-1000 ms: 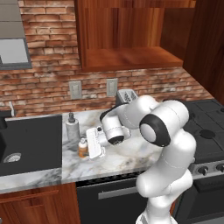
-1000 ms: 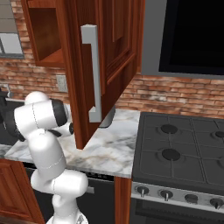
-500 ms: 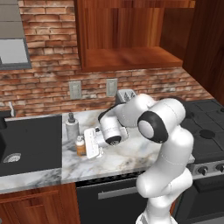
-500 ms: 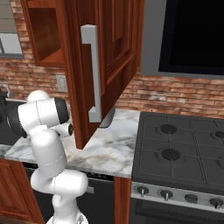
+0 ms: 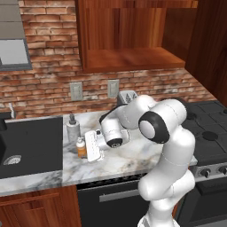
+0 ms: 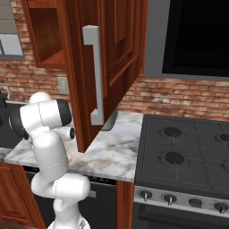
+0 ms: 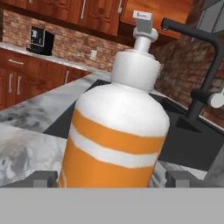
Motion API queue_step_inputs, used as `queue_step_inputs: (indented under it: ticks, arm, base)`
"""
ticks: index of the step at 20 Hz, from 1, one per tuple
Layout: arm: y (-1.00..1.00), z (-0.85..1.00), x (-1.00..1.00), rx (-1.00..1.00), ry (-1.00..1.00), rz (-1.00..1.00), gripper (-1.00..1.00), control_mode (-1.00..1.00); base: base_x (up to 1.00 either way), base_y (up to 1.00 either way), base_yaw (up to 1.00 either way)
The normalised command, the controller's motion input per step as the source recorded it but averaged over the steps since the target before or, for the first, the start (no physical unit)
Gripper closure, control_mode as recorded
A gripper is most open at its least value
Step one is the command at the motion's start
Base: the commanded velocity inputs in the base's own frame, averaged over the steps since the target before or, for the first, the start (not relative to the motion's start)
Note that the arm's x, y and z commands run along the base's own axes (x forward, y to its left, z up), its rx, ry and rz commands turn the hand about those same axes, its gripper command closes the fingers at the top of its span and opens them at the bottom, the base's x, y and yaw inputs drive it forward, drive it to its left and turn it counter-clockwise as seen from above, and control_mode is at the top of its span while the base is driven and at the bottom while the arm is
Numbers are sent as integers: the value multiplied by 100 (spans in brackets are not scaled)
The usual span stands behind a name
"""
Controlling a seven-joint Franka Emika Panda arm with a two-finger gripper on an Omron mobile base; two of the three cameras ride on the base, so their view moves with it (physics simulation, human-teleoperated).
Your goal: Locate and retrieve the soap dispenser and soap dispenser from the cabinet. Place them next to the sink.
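The smaller soap dispenser (image 5: 81,147), orange with a white cap, stands upright on the marble counter beside the sink (image 5: 31,133). My gripper (image 5: 91,147) is low at its right side, jaws open. In the hand view the orange bottle (image 7: 116,131) sits between the two fingertips (image 7: 43,178), which stand slightly off its sides around my gripper (image 7: 111,180). The taller grey marbled soap dispenser (image 5: 72,127) stands just behind it, nearer the wall. The cabinet (image 5: 133,60) hangs open above, its shelf bare. The sink (image 7: 183,140) and its dark faucet (image 7: 199,65) lie beyond the bottle.
A silver toaster (image 5: 126,95) sits at the wall behind the arm. The black stovetop (image 6: 183,152) lies to the right. The cabinet's open door (image 6: 112,53) with its grey handle (image 6: 96,76) hangs out over the counter beside the arm.
The jaws have spread from shut on the orange bottle to open around it. The bottle stays standing on the counter, and the arm has barely moved.
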Motion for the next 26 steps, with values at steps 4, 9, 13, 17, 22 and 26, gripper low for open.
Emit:
queue_step_inputs:
  ticks: [4,9,13,17,22,26]
  arm:
    - [-18,1,0,0,0,0,-100,-100]
    - [-31,16,0,0,0,-1,-100,-100]
    - [-33,19,0,-2,0,-5,-100,-100]
    - [-28,25,-6,-6,0,-4,-100,-100]
    - [-12,31,-14,-19,0,-10,-100,-100]
    - [-13,35,-13,-27,0,-12,-100,-100]
  base:
    - [0,0,0]
    - [0,0,0]
    - [0,0,0]
    - [0,0,0]
    - [0,0,0]
    - [0,0,0]
